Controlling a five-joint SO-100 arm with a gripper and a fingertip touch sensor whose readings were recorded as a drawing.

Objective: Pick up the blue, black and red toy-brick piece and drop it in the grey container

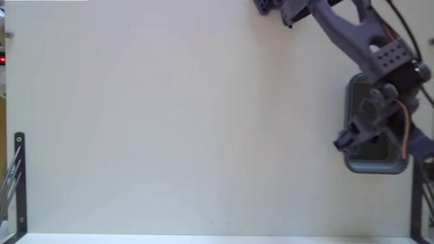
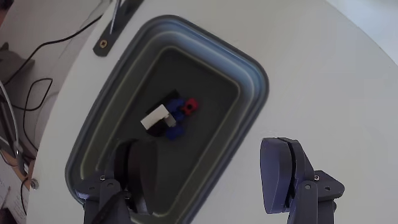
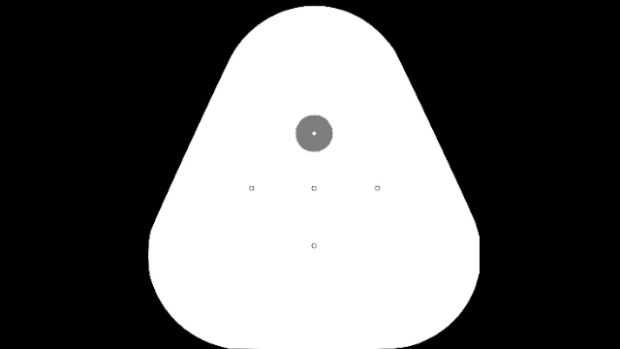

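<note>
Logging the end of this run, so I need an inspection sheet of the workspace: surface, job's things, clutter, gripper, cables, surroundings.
Surface: plain white table, bare where visible.
Job's things: toy-brick piece lies on the floor inside the grey container; the container sits at the right edge of the table in the fixed view.
Clutter: nothing seen on the table.
Gripper: gripper open, empty, above the container, one finger over its inside, the other over the table.
Cables: black cables off the table edge in the wrist view; wires along the arm.
Surroundings: dark metal brackets at the table's sides.
</note>
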